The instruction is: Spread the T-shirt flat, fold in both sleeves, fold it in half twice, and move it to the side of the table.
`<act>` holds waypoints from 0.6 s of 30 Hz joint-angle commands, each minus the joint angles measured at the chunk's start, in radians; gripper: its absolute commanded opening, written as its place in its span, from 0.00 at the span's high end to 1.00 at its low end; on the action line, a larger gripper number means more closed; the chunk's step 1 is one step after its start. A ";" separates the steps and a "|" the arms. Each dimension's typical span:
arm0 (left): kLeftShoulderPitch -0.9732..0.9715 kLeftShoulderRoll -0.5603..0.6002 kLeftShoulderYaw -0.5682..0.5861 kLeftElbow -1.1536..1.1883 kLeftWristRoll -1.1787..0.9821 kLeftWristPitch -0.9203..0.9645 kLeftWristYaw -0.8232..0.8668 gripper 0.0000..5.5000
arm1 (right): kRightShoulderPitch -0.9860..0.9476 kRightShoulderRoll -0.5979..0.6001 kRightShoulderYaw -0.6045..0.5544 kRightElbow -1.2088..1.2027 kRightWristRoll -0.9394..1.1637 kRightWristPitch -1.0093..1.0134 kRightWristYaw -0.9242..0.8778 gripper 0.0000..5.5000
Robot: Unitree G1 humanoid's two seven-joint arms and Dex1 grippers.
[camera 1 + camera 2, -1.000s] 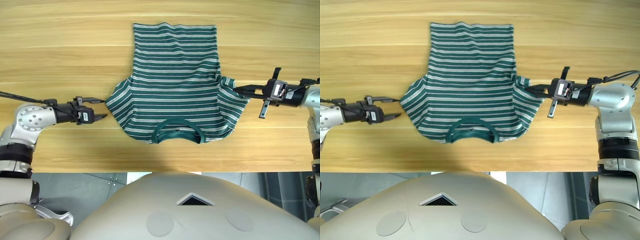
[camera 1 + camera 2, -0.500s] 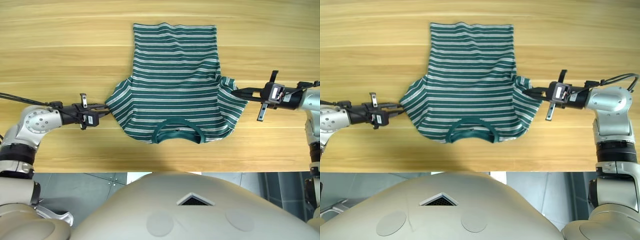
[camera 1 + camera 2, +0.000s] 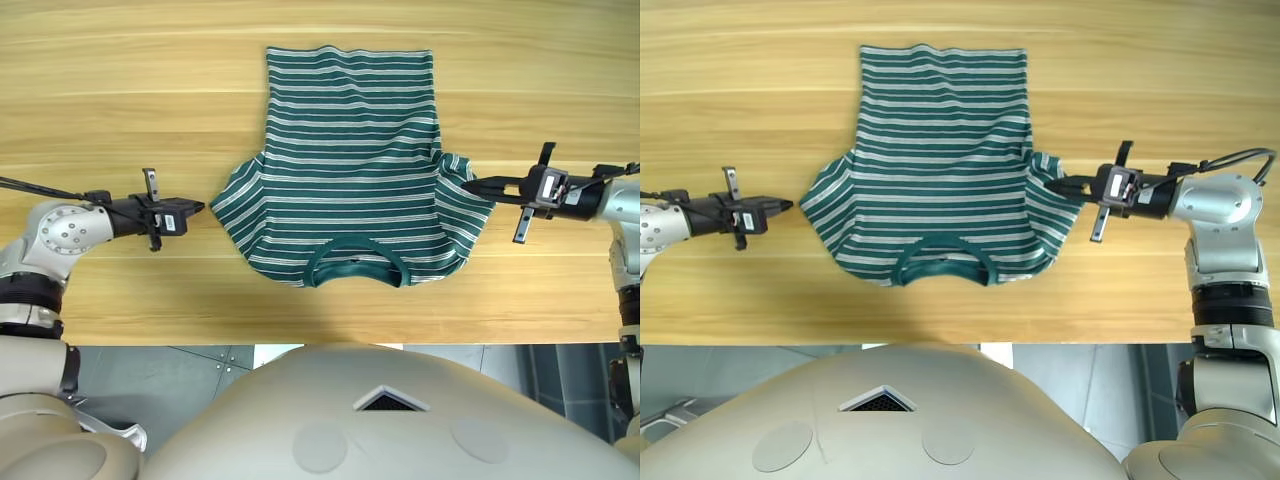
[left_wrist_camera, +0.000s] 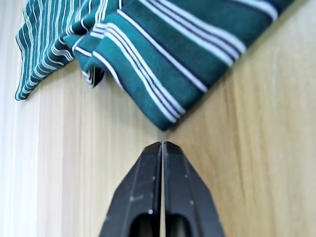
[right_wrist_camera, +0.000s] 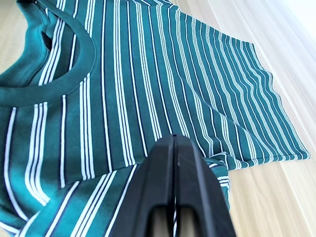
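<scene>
A green T-shirt with white stripes [image 3: 350, 150] lies on the wooden table [image 3: 120, 80], collar [image 3: 357, 262] toward me and hem at the far side. Both sleeves are bunched against the body. My left gripper [image 3: 197, 208] is shut with nothing in it, its tips a short gap from the left sleeve's corner [image 4: 165, 121]. My right gripper [image 3: 470, 184] is shut at the crumpled right sleeve [image 3: 462, 190]; in the right wrist view its closed tips [image 5: 173, 137] hover above the sleeve.
Bare wood stretches to the left [image 3: 100, 130] and right [image 3: 540, 100] of the shirt. The table's front edge [image 3: 200, 343] runs just below the collar, with grey floor beyond it.
My left gripper drew back to the left from the left sleeve's corner and closed without any cloth. My right gripper was already shut at the right sleeve and has held still since.
</scene>
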 commanded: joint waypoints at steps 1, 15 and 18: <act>0.010 -0.005 -0.015 -0.002 -0.026 0.024 -0.055 0.88 | -0.004 0.008 -0.004 -0.010 0.001 0.005 -0.006 1.00; -0.014 -0.009 -0.036 0.028 0.047 0.032 0.018 0.57 | 0.004 0.015 -0.005 -0.017 -0.004 0.006 -0.006 1.00; -0.020 -0.012 -0.046 0.038 0.065 0.029 0.035 0.57 | 0.003 0.016 -0.003 -0.018 -0.006 0.006 -0.006 1.00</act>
